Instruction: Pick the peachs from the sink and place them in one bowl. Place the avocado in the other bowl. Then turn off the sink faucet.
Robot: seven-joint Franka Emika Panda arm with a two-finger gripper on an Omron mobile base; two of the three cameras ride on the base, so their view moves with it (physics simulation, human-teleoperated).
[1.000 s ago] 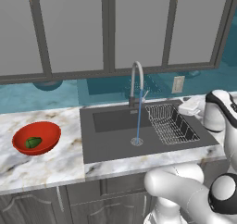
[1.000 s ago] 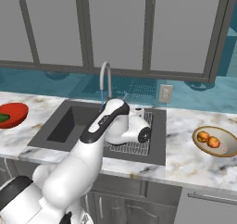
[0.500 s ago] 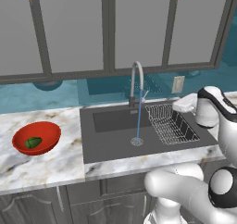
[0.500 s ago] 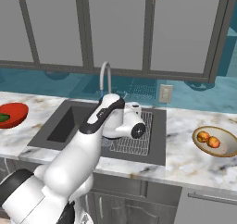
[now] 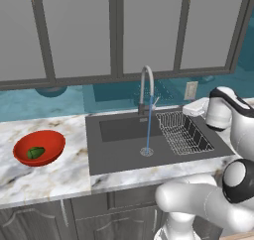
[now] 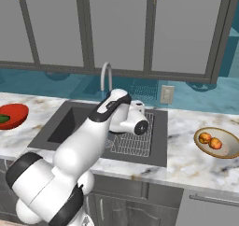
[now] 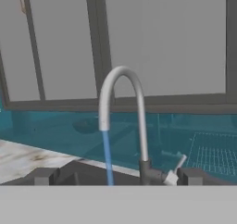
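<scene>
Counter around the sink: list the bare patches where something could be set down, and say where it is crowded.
Bare marble lies between the red bowl and the sink, along the front edge before the sink, and between the sink and the tan bowl. The sink's right half is crowded: wire rack, arm above it, and faucet running.

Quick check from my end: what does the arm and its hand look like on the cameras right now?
A glossy white arm of rounded, tube-like segments with dark grey-black bands at the joints. The wrist ends in a white cylinder with a dark round end cap. The gripper shows as two small dark grey blocky fingertips. No cables visible.
</scene>
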